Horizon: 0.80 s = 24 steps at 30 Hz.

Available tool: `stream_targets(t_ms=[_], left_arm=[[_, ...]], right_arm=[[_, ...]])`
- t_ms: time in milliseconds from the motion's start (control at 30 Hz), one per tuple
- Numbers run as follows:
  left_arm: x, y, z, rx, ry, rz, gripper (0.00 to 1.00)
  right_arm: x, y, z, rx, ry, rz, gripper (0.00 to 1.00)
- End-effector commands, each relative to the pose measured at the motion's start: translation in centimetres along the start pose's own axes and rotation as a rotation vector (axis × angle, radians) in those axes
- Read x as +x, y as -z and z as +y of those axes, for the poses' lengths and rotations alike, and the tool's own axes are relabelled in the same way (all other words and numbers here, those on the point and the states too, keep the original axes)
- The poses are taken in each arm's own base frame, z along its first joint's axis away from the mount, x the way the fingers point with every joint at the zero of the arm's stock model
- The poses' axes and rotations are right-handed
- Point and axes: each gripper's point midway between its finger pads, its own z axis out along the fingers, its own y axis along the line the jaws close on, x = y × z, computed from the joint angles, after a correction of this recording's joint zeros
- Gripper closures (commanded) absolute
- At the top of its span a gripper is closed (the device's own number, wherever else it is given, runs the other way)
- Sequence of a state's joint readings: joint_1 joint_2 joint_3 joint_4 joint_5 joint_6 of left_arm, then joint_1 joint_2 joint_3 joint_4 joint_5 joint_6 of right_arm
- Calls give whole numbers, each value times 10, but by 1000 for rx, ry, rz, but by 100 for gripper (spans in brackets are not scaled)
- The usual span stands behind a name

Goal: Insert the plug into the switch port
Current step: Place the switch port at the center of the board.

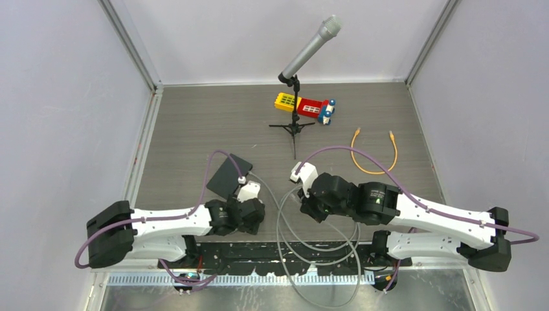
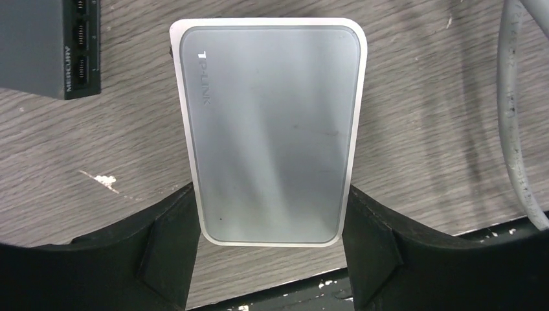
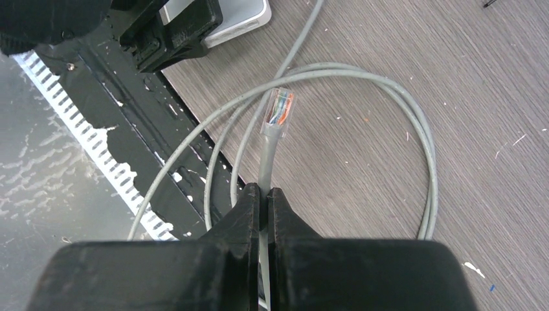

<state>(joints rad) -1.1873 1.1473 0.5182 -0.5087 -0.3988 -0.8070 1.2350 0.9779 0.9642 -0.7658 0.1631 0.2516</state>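
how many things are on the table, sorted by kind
cables: 2, the grey cable and the orange cable
network switches: 2, the silver switch and the black switch
microphones: 1, the microphone on its stand
toys: 1, the toy block build
total: 6

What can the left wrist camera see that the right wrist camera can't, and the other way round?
Only left wrist: the TP-Link label on the silver box, clamped by the left hand, and a black device with ports. Only right wrist: the clear plug, with the right hand pinching the grey cable just behind it. Both: that cable, the silver box, the wooden table.
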Motion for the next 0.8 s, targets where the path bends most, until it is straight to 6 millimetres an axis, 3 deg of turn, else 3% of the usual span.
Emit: stream_targets(t_ms=[0,133,333,500,767], left_arm=[[-16,-4,1,-65,54,-127,39],[-7,-12,6,-134,60,-139,30],[7,-18,9,-183,92,-213,2],[15,-26,9,-174,100,-213,6],[30,-21,11,-191,112,-225,13]], right_arm=[[-6,-1,8,-36,-34,-32,100],[-7,1,9,-44,-37,-40,99],[-6,4,10,-53,-39,-43,100],[-6,3,11,-59,-41,-38,100],[-6,1,11,-56,-39,-35,100]])
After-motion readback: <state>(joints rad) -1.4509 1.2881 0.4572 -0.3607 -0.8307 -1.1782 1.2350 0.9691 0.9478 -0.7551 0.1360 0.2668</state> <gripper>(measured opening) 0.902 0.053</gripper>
